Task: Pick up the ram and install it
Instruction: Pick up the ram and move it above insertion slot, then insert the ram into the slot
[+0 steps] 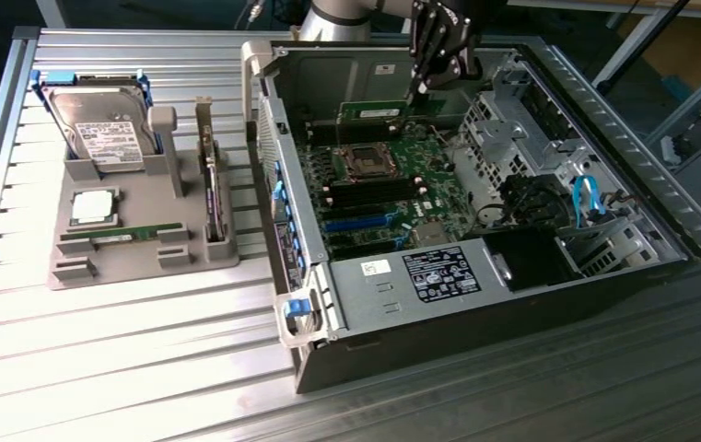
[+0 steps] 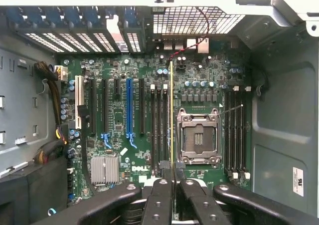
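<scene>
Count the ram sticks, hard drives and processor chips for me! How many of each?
ram sticks: 2, the held ram stick inside the computer case and the spare ram stick in the grey holder
hard drive: 1
processor chip: 1
Total: 4

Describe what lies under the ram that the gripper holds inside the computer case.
Under the ram, seen edge-on in the gripper, lie the black memory slots of the motherboard, beside the empty processor socket. The strip of board directly below its edge is covered.
</scene>
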Robot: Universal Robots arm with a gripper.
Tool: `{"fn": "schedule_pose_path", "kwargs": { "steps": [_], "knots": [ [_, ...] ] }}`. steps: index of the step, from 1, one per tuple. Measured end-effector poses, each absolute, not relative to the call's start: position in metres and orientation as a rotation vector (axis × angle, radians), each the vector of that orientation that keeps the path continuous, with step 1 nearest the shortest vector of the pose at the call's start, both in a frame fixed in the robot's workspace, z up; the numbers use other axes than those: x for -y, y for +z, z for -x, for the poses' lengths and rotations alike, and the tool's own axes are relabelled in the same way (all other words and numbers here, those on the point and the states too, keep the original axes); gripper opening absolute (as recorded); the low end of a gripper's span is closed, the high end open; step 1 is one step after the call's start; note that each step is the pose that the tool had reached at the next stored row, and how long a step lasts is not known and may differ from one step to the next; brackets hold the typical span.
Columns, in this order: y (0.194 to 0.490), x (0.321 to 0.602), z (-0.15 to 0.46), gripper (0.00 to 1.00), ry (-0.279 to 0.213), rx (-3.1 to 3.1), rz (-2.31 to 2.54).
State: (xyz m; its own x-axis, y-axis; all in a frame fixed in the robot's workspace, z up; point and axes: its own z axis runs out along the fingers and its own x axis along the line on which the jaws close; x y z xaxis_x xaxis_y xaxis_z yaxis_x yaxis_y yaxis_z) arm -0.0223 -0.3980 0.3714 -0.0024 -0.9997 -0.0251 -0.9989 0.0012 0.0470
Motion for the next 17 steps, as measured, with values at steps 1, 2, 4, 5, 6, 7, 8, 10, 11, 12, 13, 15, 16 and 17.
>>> {"fn": "schedule_pose_path", "kwargs": {
  "steps": [1, 2, 4, 5, 6, 7, 8, 10, 11, 12, 13, 15, 16, 17],
  "knots": [
    [0.3713, 0.3980, 0.0223, 0.12, -0.080, 2.212, -2.208],
    [0.3713, 0.3980, 0.0223, 0.12, -0.080, 2.212, -2.208],
    [0.3713, 0.3980, 0.0223, 0.12, -0.080, 2.212, -2.208],
    [0.3713, 0.3980, 0.0223, 0.12, -0.080, 2.212, -2.208],
    [0.3713, 0.3980, 0.0223, 0.12, -0.080, 2.212, -2.208],
    [0.3713, 0.3980, 0.0223, 0.12, -0.080, 2.212, -2.208],
    [0.3713, 0.3980, 0.0223, 0.12, -0.080, 2.212, -2.208],
    [0.3713, 0.3980, 0.0223, 0.12, -0.080, 2.212, -2.208],
    [0.3713, 0.3981, 0.0219, 0.12, -0.080, 2.212, -2.208],
    [0.3713, 0.3981, 0.0213, 0.12, -0.080, 2.212, -2.208],
    [0.3713, 0.3981, 0.0206, 0.12, -0.080, 2.212, -2.208],
    [0.3713, 0.3981, 0.0188, 0.12, -0.080, 2.212, -2.208],
    [0.3713, 0.3980, 0.0177, 0.12, -0.080, 2.212, -2.208],
    [0.3713, 0.3981, 0.0165, 0.12, -0.080, 2.212, -2.208]
  ]
}}
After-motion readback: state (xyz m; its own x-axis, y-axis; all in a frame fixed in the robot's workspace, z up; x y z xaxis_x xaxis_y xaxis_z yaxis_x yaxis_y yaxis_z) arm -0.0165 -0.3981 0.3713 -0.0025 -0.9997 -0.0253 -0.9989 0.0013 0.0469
